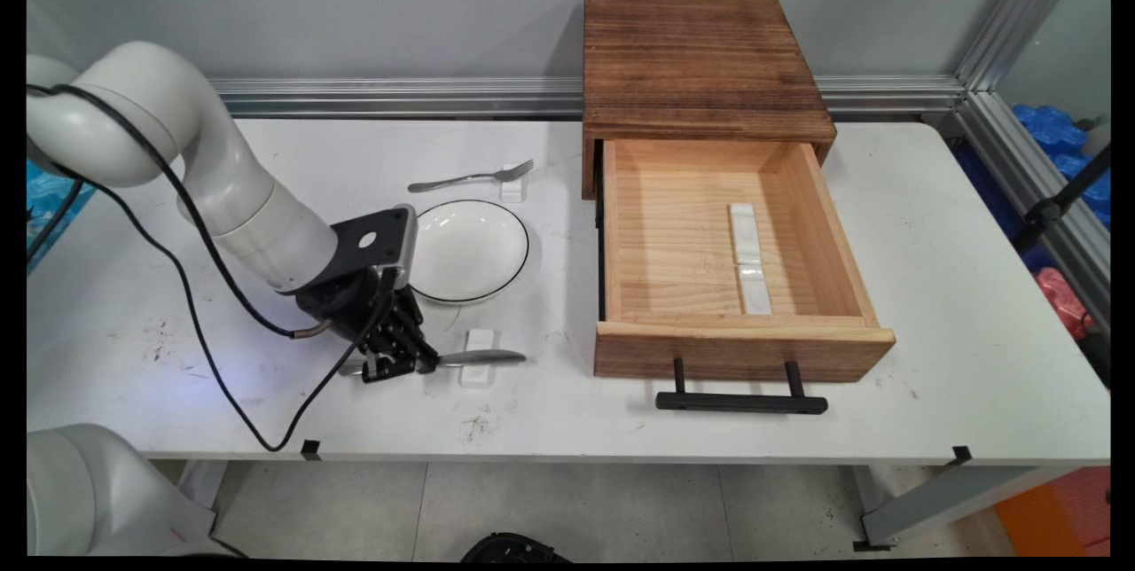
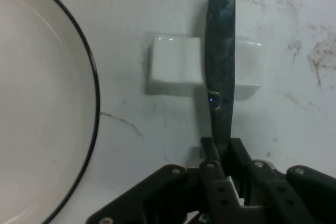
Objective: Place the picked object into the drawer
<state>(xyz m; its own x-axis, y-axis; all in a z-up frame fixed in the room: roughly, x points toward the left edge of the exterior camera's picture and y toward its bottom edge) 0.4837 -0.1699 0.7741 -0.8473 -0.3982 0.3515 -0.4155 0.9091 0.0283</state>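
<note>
My black gripper [image 1: 396, 366] is low over the table's near side, shut on the handle end of a metal knife [image 1: 486, 357]. In the hand view my gripper [image 2: 224, 157] pinches the knife [image 2: 220, 51], and the blade runs straight away from it. The blade lies across a small white rest [image 2: 173, 69], seen on the table as the white rest [image 1: 480, 341]. A white plate with a black rim [image 1: 468, 249] sits just behind the gripper, at the left edge of the hand view as the plate [image 2: 37, 103]. It holds nothing.
A fork [image 1: 474, 176] lies behind the plate with its tines on another white rest [image 1: 512, 190]. To the right, a wooden box [image 1: 700, 57] has its drawer [image 1: 621, 234] pulled out, with two white rests [image 1: 747, 256] inside. The drawer's black handle [image 1: 740, 402] juts toward the table's front edge.
</note>
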